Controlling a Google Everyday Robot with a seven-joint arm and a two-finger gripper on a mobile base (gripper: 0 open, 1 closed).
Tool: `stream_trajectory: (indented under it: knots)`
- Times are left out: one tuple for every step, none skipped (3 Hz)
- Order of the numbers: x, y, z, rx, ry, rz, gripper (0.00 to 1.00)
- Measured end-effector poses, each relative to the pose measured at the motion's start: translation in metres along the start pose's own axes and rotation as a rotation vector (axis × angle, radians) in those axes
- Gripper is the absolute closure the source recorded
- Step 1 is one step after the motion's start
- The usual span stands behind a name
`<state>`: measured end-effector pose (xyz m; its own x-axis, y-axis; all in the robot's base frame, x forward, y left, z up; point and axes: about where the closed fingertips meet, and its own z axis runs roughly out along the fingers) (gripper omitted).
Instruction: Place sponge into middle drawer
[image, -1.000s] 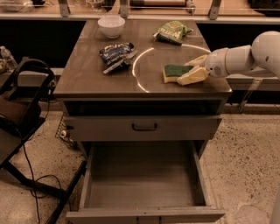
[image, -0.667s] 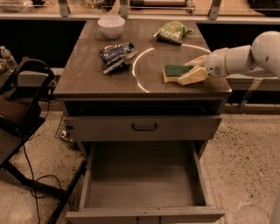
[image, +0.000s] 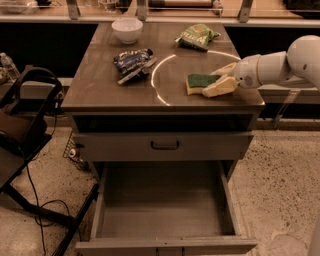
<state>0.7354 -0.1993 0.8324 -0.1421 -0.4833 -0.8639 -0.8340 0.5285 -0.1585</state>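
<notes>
The sponge (image: 199, 82), dark green on top with a pale yellow layer under it, lies flat on the brown table top (image: 100, 85), right of the middle. My gripper (image: 217, 80) comes in from the right on a white arm (image: 272, 67) and sits at the sponge's right end, at table height. The middle drawer (image: 160, 215) is pulled out wide below the table's front, a deep grey tray with nothing in it.
A shallower grey drawer with a black handle (image: 165, 145) is closed above the open one. On the table are a white bowl (image: 127, 29), a dark snack bag (image: 133, 61) and a green snack bag (image: 196, 36). A black chair and cables (image: 25, 125) stand at the left.
</notes>
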Motion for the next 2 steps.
stream_trajectory:
  knots:
    - [0.0,0.0,0.0,0.0,0.0,0.0,1.0]
    - [-0.0001,0.0,-0.0001,0.0,0.0,0.0,1.0]
